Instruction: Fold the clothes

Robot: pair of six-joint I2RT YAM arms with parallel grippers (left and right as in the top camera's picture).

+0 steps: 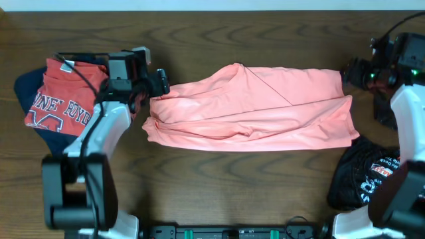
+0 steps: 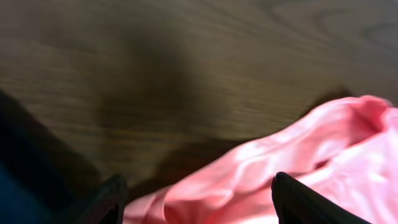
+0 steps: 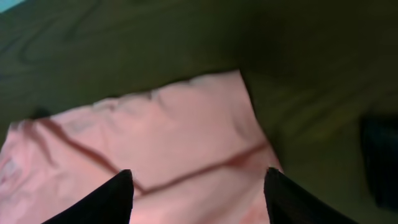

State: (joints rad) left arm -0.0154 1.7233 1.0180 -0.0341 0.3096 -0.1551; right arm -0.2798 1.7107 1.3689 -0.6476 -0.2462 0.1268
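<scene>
Left side first: the left gripper (image 1: 159, 83) sits at the left end of the salmon-pink T-shirt (image 1: 252, 109), jaws spread wide and gripping nothing. A bunched edge of cloth lies between its fingers (image 2: 301, 202), and only bare table (image 1: 199, 192) lies ahead of them. The red-orange tee (image 1: 63, 99) lies just behind this arm, so no backing up carelessly!

In the middle, the shirt stretches as one long doubled band from one gripper to the other, with rumpled ridges along its near edge.

Over to the right gripper (image 1: 350, 70): it is spread wide too, holding nothing. The shirt's flat right end, a seam running across it, lies under and just ahead of its fingers (image 3: 102, 202). The black garments (image 1: 368, 176) are heaped off to its side.

This looks like the set-up for the crosswise fold. To do it well, the left gripper should move right along the far edge while the right one pinches every layer at the far right corner, not just the top one, because thin fabric like this peels apart. Then both should lift together, level, and carry one end over the other.
</scene>
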